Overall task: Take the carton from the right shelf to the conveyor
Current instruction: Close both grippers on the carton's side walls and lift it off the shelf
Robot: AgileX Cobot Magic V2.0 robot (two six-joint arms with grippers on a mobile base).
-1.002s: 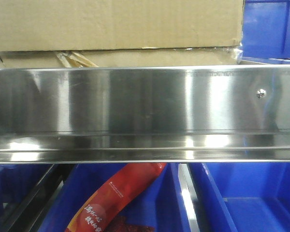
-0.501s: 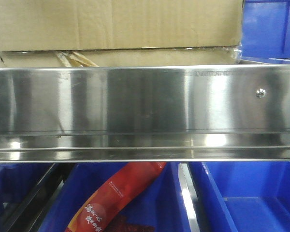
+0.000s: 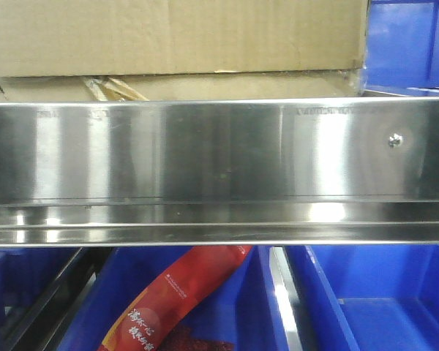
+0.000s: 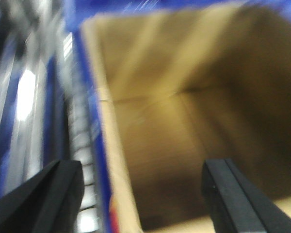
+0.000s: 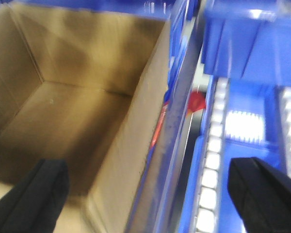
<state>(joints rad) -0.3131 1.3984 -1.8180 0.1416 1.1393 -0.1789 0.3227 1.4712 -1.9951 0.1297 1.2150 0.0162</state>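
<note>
Nearest you, the left gripper (image 4: 141,167) and right gripper (image 5: 149,167) are both hanging spread wide, gripping nothing. Each is straddling a side wall of the large open brown cardboard carton (image 3: 175,33), which is sitting on the shiny stainless-steel shelf (image 3: 219,153) behind its rail. Pinching those thin, creased walls risks buckling or slipping, and lifting too low risks catching the rail. Beyond, blue plastic bins (image 5: 242,43) are crowding the right side.
</note>
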